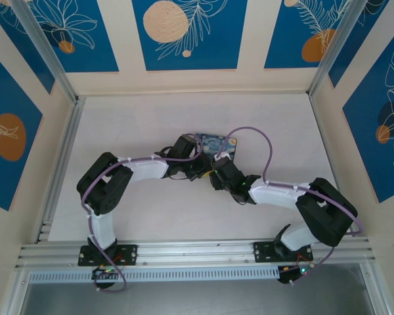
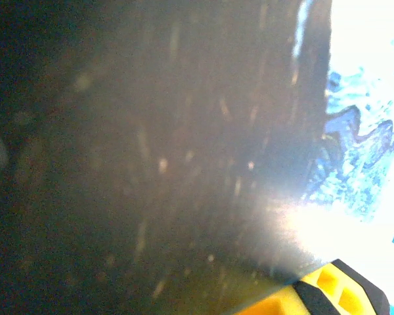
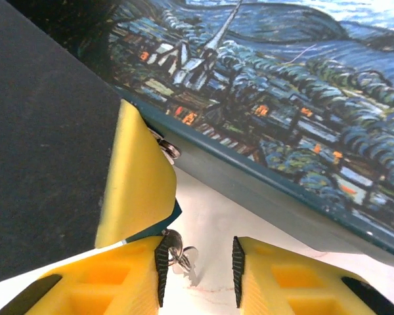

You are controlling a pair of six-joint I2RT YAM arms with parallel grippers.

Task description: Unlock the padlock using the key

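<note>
In the right wrist view, my right gripper [image 3: 198, 270] is open just in front of the Starry Night box. A small silvery key [image 3: 178, 252] on its ring hangs in the gap, close against the left pad [image 3: 162, 266]. It hangs from the padlock [image 3: 174, 215], of which a teal sliver and the silvery shackle [image 3: 169, 150] at the box edge show. A yellow finger [image 3: 134, 177] of my left gripper covers the rest of the padlock. From above, the left gripper [image 1: 196, 156] and right gripper [image 1: 217, 169] meet at the box's near edge.
The dark blue Starry Night box [image 1: 214, 142] lies mid-table behind both grippers, with its painted lid [image 3: 282, 98] close above the right fingers. A dark blur covers most of the left wrist view, beside a strip of the box [image 2: 354, 157] and one yellow finger [image 2: 328, 292].
</note>
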